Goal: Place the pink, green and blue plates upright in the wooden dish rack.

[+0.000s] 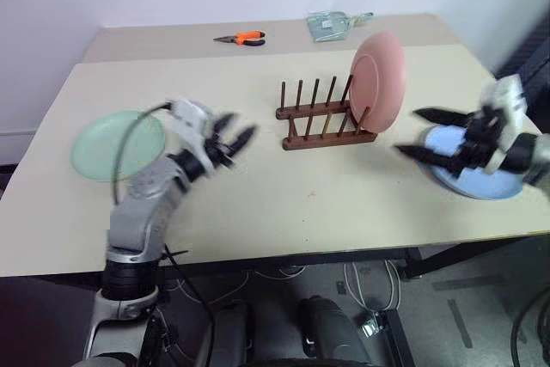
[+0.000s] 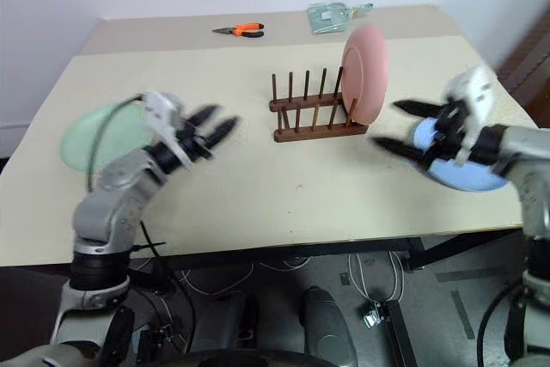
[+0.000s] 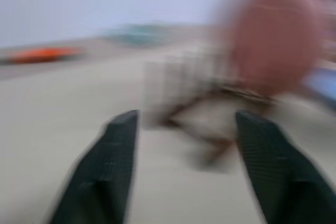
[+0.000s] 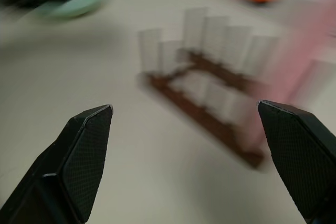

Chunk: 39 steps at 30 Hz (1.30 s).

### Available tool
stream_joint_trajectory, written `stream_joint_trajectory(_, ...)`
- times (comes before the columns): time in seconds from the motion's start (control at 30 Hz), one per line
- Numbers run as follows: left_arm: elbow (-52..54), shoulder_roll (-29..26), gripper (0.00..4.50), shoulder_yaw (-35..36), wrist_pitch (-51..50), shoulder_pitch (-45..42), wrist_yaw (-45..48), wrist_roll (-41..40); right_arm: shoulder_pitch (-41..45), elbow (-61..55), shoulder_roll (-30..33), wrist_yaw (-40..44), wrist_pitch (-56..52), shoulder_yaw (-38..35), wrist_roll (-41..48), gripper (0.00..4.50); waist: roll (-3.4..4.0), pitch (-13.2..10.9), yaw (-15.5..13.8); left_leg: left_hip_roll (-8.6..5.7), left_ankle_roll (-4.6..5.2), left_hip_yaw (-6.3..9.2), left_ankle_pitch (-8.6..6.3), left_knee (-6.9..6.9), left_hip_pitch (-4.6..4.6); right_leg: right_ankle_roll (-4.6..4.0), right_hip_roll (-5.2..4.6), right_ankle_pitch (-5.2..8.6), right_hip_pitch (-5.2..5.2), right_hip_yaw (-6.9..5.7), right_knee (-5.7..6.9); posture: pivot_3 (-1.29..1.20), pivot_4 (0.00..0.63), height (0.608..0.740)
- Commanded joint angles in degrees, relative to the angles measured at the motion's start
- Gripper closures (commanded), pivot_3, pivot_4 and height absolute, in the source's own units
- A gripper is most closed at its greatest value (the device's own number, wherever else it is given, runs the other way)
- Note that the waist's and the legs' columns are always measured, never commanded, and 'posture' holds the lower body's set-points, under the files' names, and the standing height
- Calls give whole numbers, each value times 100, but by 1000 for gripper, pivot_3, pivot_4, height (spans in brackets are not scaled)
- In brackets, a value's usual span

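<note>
Rack: the wooden dish rack (image 1: pixel 325 115) sits mid-table, a bit toward the far side, dark brown with two rows of thin pegs.
Pink plate: the pink plate (image 1: pixel 378 80) is standing upright in the right end of the rack, slotted between the pegs. From my seat it looks tilted back a touch.
Green plate: the green plate (image 1: pixel 116 144) is lying flat on the left side of the table, well apart from the rack.
Blue plate: the blue plate (image 1: pixel 478 176) is flat near the right edge, mostly hidden behind my right arm.
Left claw: the left gripper (image 1: pixel 230 143) hangs over bare table between the green plate and the rack, fingers about half open, nothing in them as far as I see.
Right claw: the right gripper (image 1: pixel 430 135) is above the near-left rim of the blue plate, fingers wide apart, empty too.
Table: beige table (image 1: pixel 284 204).
Other stuff: orange-handled pliers (image 1: pixel 241 38) and a clear greenish bag (image 1: pixel 333 24) at the far edge.
</note>
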<state>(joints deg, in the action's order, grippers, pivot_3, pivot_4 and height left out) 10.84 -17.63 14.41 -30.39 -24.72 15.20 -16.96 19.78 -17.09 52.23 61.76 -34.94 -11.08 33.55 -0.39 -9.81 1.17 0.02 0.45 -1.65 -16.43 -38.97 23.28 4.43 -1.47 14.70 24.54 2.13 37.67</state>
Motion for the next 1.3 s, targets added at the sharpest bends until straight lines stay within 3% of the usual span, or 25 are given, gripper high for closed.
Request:
stream_joint_trajectory(0.03,-226,-165,635,904,-366,-89,-1564,644,195,-635,-292,-282,17,652,-159,0,-15,-1,-34,-2,0,1,0,-7,1,0,-3,0,-2,-3,3,0,150,740)
stream_joint_trajectory(0.13,-233,-138,635,1468,-796,4,-2417,868,498,-571,-697,-490,165,1327,-550,0,-39,-2,-49,-11,0,1,0,-13,7,5,-16,-2,-4,-7,-4,0,150,740)
stream_joint_trajectory(0.23,21,-40,635,1560,-1142,178,-2495,757,687,-396,-965,-533,276,1650,-732,0,-50,1,-162,-23,2,8,-2,-18,22,15,-40,-8,-4,-22,-22,0,150,740)
stream_joint_trajectory(0.4,337,232,635,1769,-1799,349,-2710,598,721,-260,-1070,-447,483,1890,-960,0,-57,5,-229,-34,2,21,-4,-17,23,15,-86,-10,-21,-80,-42,0,150,740)
stream_joint_trajectory(0.63,-158,583,635,2306,-2682,0,-2600,-139,511,-468,-1139,-553,459,1911,-979,0,-58,6,-181,-35,-1,21,-4,-7,23,13,-95,-10,-15,-99,-41,0,150,740)
stream_joint_trajectory(0.73,-440,733,1467,2667,-2715,-268,-2773,-370,346,-545,-1121,-645,508,1922,-1083,0,-58,7,-195,-35,-2,21,-3,-7,23,13,-97,-10,-17,-101,-41,0,150,740)
stream_joint_trajectory(0.93,-574,853,4419,2951,-2595,-509,-3049,-574,237,-551,-1169,-826,610,1881,-1249,0,-59,9,-194,-40,0,18,-4,-8,22,13,-103,-11,-18,-104,-42,0,150,740)
stream_joint_trajectory(1.13,-152,634,4471,2055,-2124,-572,-2212,-799,728,-138,-1362,-1106,627,1823,-1422,0,-57,11,-193,-41,-3,17,-3,-5,20,13,-104,-11,-17,-105,-41,0,150,740)
stream_joint_trajectory(1.3,576,764,4471,1107,-2198,-984,-1781,-1104,1443,268,-1481,-1492,1855,2365,-2675,0,-59,10,-189,-47,-3,17,-3,-7,25,11,-113,-12,-18,-110,-47,0,150,740)
